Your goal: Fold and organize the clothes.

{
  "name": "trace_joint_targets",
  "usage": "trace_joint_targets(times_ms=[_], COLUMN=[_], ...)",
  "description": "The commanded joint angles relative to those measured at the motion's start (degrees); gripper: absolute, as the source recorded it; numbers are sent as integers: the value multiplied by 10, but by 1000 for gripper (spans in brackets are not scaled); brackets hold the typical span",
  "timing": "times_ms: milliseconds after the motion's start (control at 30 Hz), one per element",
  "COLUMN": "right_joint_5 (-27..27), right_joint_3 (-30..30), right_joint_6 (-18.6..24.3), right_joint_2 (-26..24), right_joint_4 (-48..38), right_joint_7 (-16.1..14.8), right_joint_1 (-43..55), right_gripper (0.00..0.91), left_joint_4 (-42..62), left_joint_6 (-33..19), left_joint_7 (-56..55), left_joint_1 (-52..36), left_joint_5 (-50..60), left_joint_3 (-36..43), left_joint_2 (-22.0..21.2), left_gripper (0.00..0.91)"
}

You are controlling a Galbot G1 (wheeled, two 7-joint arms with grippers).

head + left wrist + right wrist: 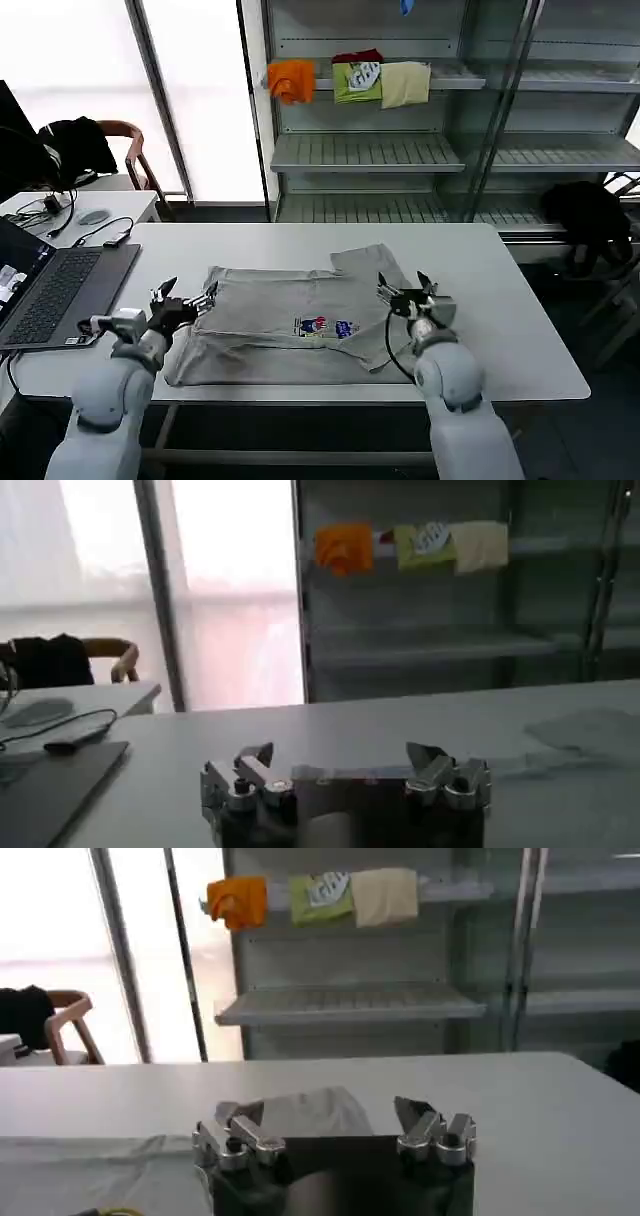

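Note:
A light grey short-sleeved shirt [290,320] lies spread on the white table [500,300], its small multicoloured chest print [325,327] facing up and one sleeve [365,262] turned toward the far side. My left gripper [188,293] hovers open at the shirt's left edge, nothing between its fingers. My right gripper [405,286] hovers open over the shirt's right edge, beside the sleeve. In the left wrist view the left gripper [340,755] stands open low over the table, the shirt [590,730] beyond it. In the right wrist view the right gripper [328,1110] is open with the sleeve [300,1118] ahead.
An open laptop [50,290] sits on the table's left end. A side table with cables [60,210] and a chair with a black garment [75,145] stand behind it. Metal shelves [370,150] at the back hold orange, green and cream cloths. A black item [590,215] lies at the right.

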Motion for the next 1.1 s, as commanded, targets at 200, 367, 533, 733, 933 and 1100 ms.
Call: trace_joint_targets(times_ms=[200,367,533,733,933,1100], right_joint_5=[-99,-98,-103,-104,-109,-116], right_joint_3=[54,37,37,38,34,33], right_joint_6=[20,34,40,47,58,66], right_joint_2=[75,74,73,70,71,75], right_joint_4=[-314,-340,-356,-376,-401,-431], right_joint_7=[-22,-18,-17,-13,-14,-15], right_joint_1=[198,213,218,232,247,261], right_gripper=[907,907,907,907,907,907], left_joint_4=[290,310,341,353,359,362], left_joint_6=[-2,-2,-2,-2,-3,-3], left_joint_7=[39,49,50,52,53,53], left_joint_1=[-197,-207,-222,-227,-228,-233], left_joint_5=[51,71,93,111,119,122], left_joint_3=[45,46,48,50,50,50], left_joint_2=[3,-2,-6,-9,-11,-11], left_gripper=[907,907,907,907,907,846])
